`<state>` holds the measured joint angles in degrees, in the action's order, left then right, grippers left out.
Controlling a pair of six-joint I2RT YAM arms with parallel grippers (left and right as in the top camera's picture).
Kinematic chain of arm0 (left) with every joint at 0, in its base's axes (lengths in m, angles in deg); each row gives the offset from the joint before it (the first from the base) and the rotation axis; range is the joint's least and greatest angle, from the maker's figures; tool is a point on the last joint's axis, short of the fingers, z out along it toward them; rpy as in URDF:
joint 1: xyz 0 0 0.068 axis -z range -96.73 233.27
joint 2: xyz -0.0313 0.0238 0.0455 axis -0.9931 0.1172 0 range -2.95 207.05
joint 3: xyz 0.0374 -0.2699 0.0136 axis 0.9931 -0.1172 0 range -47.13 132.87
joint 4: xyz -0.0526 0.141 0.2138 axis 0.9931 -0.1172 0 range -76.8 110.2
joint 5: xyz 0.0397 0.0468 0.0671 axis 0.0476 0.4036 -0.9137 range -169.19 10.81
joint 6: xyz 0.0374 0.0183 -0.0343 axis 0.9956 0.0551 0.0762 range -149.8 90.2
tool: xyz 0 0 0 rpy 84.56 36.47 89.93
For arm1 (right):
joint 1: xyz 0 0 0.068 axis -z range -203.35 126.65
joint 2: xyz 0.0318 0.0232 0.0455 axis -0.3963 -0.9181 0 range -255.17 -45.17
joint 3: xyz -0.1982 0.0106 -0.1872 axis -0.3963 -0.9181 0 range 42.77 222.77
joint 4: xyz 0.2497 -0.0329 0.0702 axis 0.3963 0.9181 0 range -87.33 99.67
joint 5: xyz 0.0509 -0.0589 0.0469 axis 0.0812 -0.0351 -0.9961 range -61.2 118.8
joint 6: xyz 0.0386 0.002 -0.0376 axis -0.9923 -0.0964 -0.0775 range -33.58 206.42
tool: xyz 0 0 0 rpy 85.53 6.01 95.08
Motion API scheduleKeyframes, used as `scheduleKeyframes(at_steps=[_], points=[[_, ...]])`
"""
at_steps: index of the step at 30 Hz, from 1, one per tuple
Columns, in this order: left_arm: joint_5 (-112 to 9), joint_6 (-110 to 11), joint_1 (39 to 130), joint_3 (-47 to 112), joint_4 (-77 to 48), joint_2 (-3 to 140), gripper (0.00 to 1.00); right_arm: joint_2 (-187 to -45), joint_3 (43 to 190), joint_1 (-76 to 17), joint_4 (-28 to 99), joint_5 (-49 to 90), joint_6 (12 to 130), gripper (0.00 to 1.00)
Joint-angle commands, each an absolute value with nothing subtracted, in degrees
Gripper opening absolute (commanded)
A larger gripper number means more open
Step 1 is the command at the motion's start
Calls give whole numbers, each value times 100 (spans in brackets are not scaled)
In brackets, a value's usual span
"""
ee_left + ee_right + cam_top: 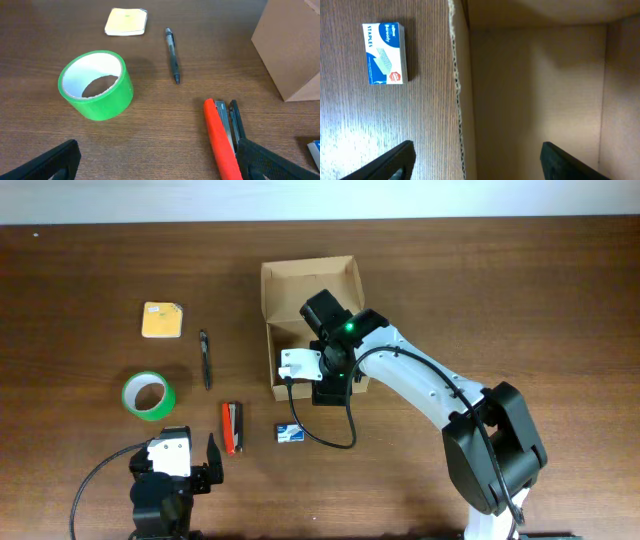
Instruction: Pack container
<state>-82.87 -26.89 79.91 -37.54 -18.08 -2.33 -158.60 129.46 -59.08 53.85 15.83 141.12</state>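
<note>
Your left gripper (pixel 160 166) sits low at the near left, jaws spread wide. Your right arm (pixel 430 385) reaches from near right toward centre; the right gripper (pixel 480 161) points down, jaws apart.

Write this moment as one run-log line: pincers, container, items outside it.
left pincer: open, empty | right pincer: open, straddling container wall | container: lid open | on table: staples box, stapler, tape, pen, sticky notes

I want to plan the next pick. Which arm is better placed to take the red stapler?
Left. The left gripper, open, sits just beside the stapler, facing it. The right gripper hangs open over the box, farther away.
</note>
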Motion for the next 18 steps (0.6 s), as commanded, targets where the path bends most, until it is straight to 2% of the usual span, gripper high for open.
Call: scheduleKeyframes(at_steps=[1, 12, 18], points=[[-8351, -2765, 7963, -3776, -1841, -254, 100, -15910, 13117, -5936, 5387, 1594, 14090, 83], [-8351, -2765, 7963, -3776, -1841, -254, 100, -15910, 13698, -5940, 5547, 1581, 13629, 83], [-8351, -2765, 7963, -3776, -1841, -254, 100, -15781, 14260, -5947, 6137, 1437, 13391, 83]])
